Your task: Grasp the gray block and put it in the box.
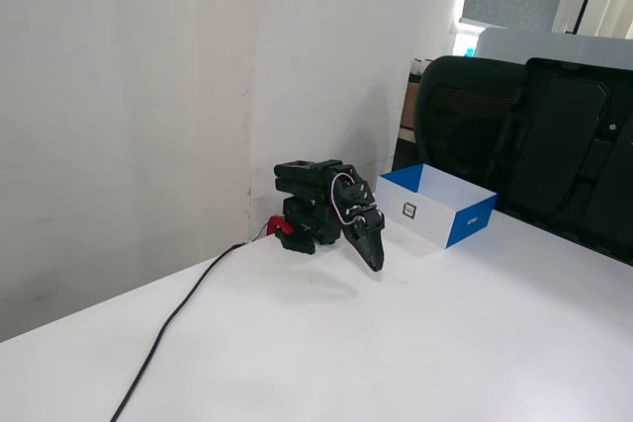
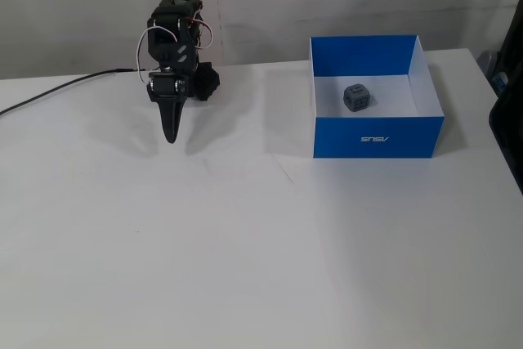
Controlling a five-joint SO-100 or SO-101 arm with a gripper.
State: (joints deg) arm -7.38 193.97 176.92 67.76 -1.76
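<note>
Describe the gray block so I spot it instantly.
Find the blue and white box on the white table, right of the folded arm in a fixed view. Inside, on its white floor, sits the gray block, the only thing in there.

One fixed view looks from low beside the table (image 1: pixel 415 343), across it toward the wall and chairs (image 1: pixel 514 135). The other looks down from higher in front. Both share the folded arm (image 2: pixel 173 46) and the box (image 2: pixel 376 132).
</note>
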